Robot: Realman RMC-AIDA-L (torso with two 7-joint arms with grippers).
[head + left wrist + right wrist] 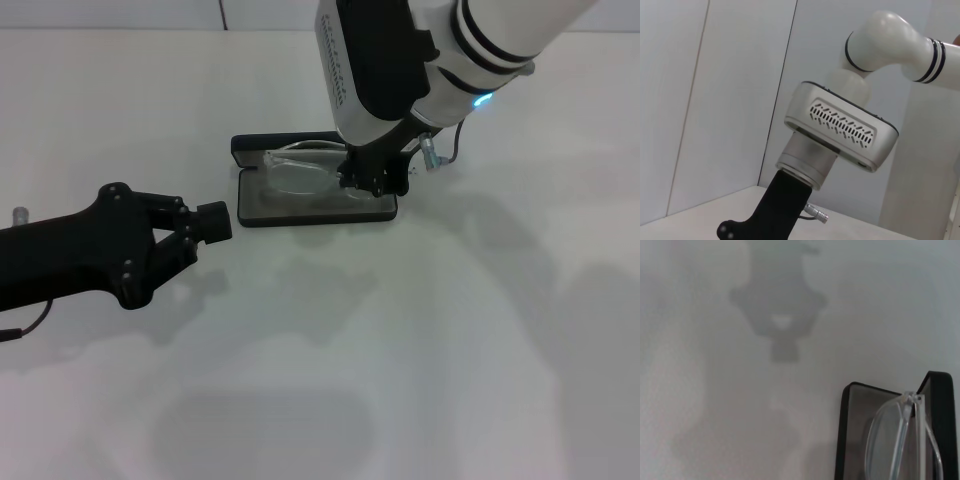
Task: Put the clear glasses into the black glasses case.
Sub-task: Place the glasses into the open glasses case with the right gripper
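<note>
The black glasses case (246, 212) lies open at the table's middle, grey lining up, its lid (243, 146) on the far side. The clear glasses (298, 175) hang over it in my right gripper, one lens showing and a thin arm along the lid. My right gripper (372, 182) stands low over the case's right end, covering that end of the glasses. The right wrist view shows the case rim (842, 440) and one lens (884, 440) over the lining. My left gripper (214, 222) hovers shut and empty just left of the case.
The white table (420, 340) stretches around the case. A white wall stands behind it. The left wrist view shows the right arm and its black gripper body against that wall.
</note>
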